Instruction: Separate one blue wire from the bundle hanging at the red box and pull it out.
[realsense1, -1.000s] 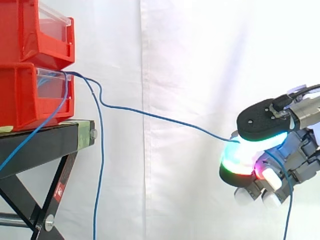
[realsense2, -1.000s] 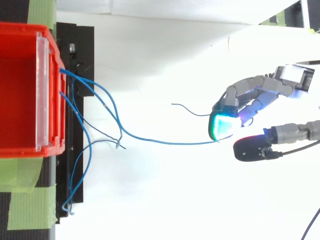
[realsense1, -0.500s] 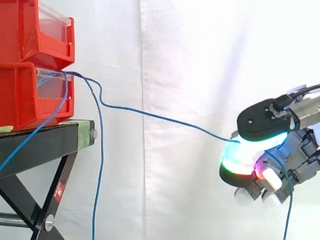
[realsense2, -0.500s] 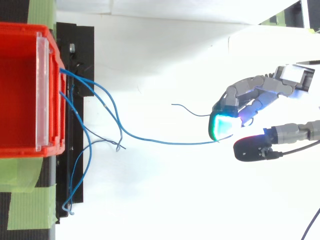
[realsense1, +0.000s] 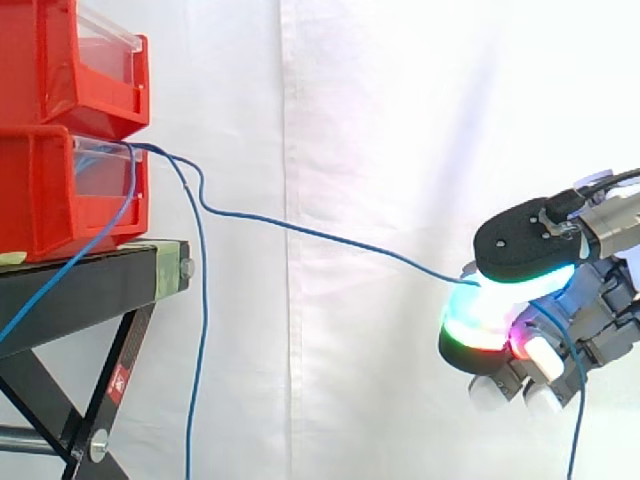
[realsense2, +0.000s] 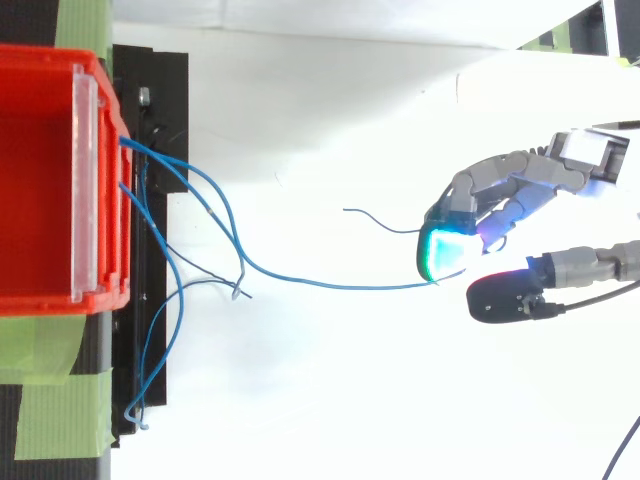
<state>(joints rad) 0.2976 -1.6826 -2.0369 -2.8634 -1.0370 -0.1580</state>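
Note:
One blue wire runs from the front of the lower red bin across open space to my hand far to the right. The hand is shut on that wire, pinching it between the thumb and the glowing fingertips. The wire's free end trails down past the hand. In the top view the same wire stretches from the red bin to the hand. The other blue wires still hang at the bin's front, over the black stand.
A second red bin is stacked above the lower one. The stand's crossed black legs stand below at the left. A white curtain hangs behind. Green tape lies on the stand in the top view.

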